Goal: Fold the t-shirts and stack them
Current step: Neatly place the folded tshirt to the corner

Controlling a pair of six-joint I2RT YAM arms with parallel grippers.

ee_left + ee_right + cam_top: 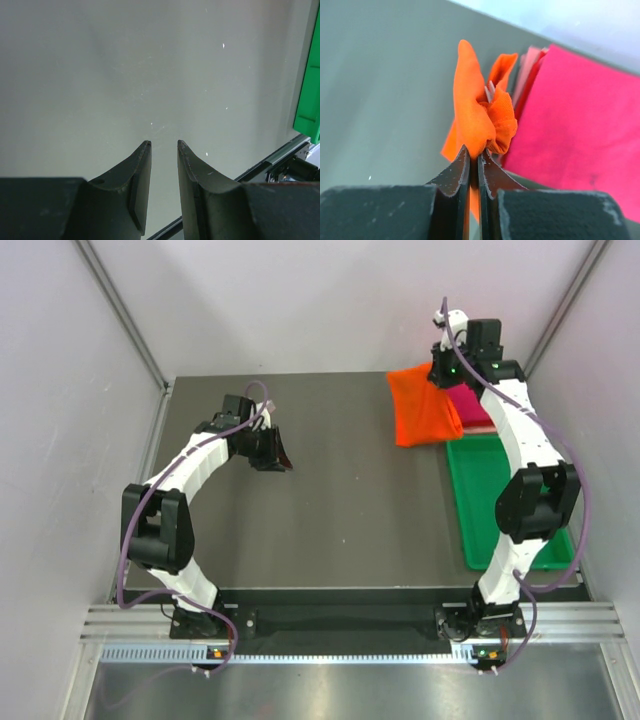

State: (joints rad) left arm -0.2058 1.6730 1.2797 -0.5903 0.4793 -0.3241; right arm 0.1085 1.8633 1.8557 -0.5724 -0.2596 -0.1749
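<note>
Orange t-shirt (pixel 472 110), bunched in right pincer (pixel 474 153), partly hides magenta t-shirt (pixel 570 135).

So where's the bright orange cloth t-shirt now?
The orange t-shirt sits far right in the top view, pinched by the right gripper, beside the magenta folded cloth shirt.

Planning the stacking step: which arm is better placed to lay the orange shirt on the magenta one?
Right. The right gripper is shut on the orange t-shirt, beside the magenta t-shirt. The left gripper hangs open and empty over the table, far off.
</note>
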